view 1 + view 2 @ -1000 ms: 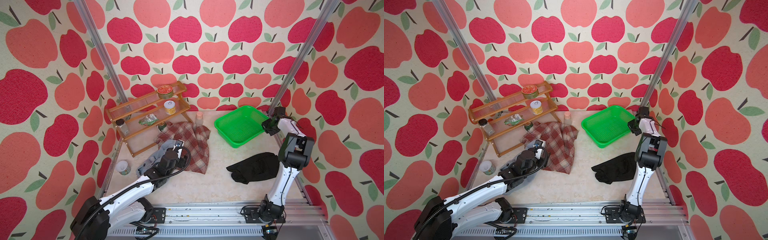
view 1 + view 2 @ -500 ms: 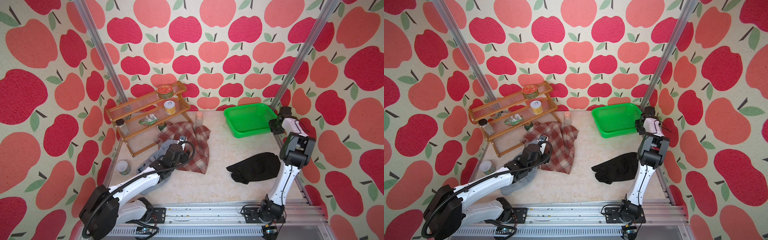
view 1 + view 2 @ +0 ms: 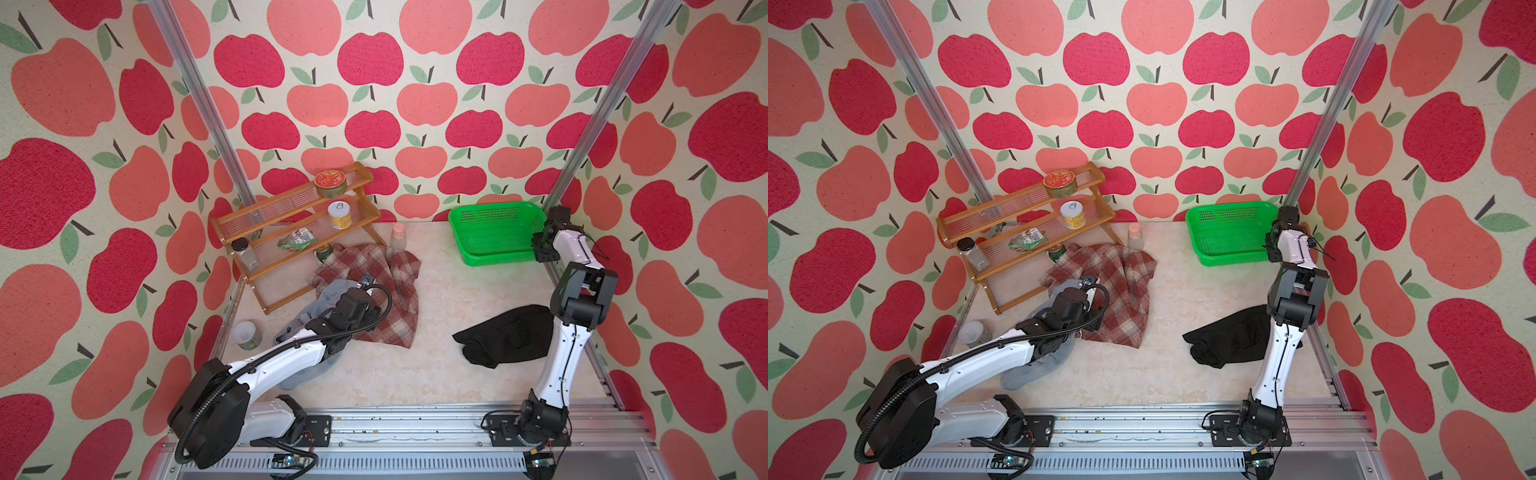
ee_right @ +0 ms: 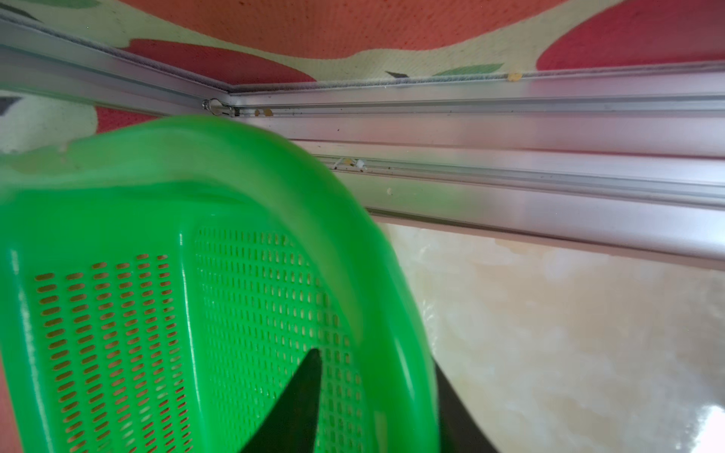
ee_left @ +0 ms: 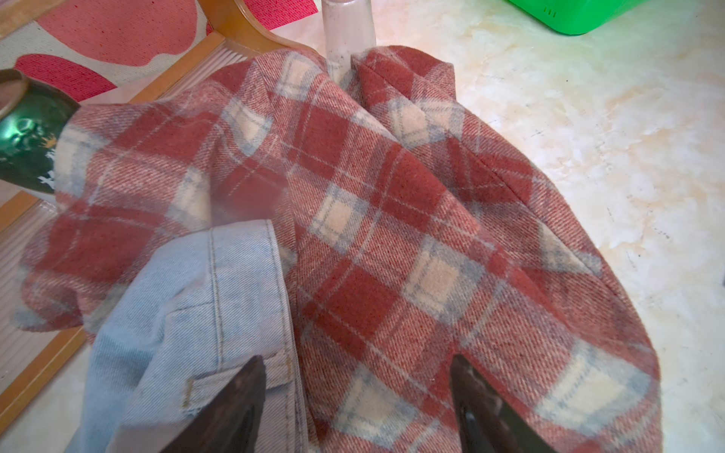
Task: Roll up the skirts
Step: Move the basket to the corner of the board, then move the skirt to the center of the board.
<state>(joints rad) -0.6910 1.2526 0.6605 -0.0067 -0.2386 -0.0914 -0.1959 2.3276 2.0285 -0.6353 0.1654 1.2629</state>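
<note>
The plaid skirt point(image 3: 392, 286) point(image 3: 1127, 291) point(image 5: 392, 196) lies rumpled at the middle left of the table, up against the shelf. The denim skirt point(image 3: 330, 293) point(image 3: 1034, 370) point(image 5: 188, 306) overlaps its near-left edge, mostly hidden under my left arm. My left gripper point(image 3: 362, 287) point(image 5: 357, 366) hovers open just over the seam where denim meets plaid. The black skirt point(image 3: 507, 336) point(image 3: 1229, 336) is crumpled at the near right beside my right arm. My right gripper point(image 3: 539, 245) point(image 4: 376, 361) is open, one finger inside and one outside the rim of the green basket point(image 3: 498, 259) point(image 4: 117, 188).
A wooden shelf point(image 3: 266, 216) at the back left holds tins, a jar and a green packet. A green can point(image 3: 323, 252) and a pink-capped bottle point(image 3: 398, 235) stand against the plaid skirt. A tin point(image 3: 246, 334) sits by the left wall. Aluminium rails point(image 4: 510, 129) run close behind the basket.
The green basket has been swung square into the back right corner, and my right gripper has opened off its rim. My left gripper has crept forward over the denim toward the plaid.
</note>
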